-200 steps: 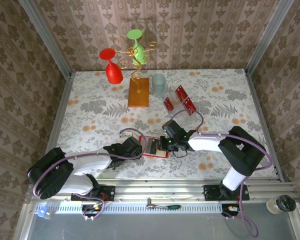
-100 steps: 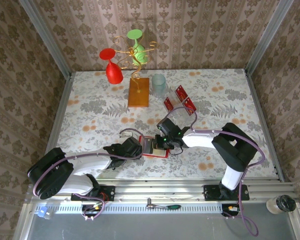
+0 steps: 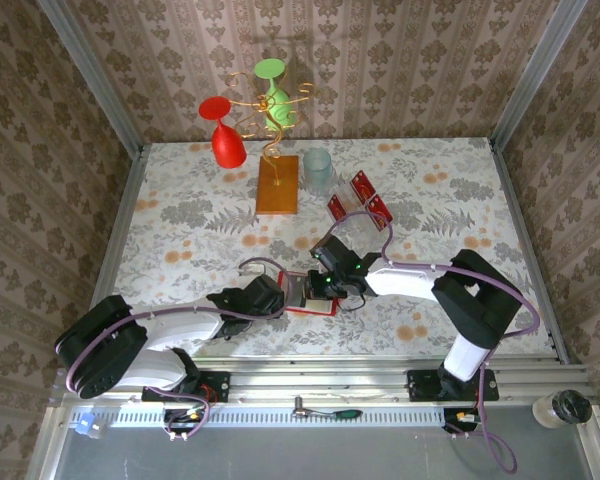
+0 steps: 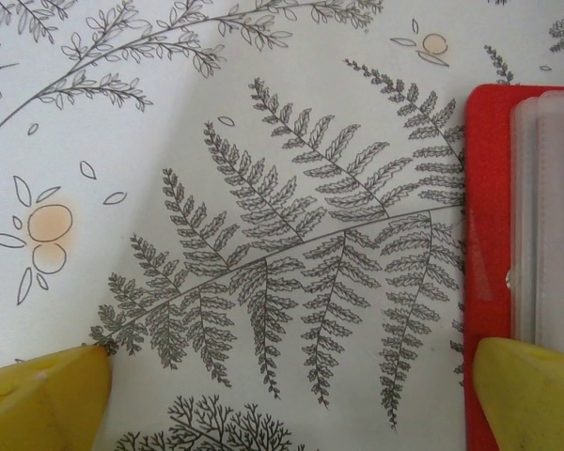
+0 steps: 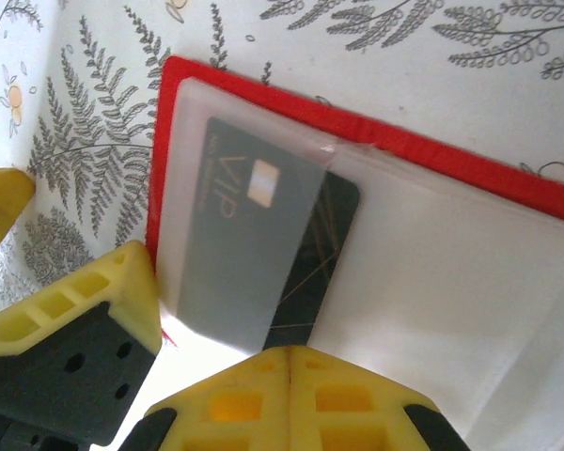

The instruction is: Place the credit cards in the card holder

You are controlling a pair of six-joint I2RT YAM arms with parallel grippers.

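Far across the fern-patterned desk, a gold wire rack on an orange base holds a red goblet and a green goblet. A pale tumbler stands just beside it.

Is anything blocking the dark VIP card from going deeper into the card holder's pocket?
Nothing visible does. The dark VIP card lies mostly under the frosted pocket of the card holder, with no object ahead of it there. The shut right gripper sits at its near edge.
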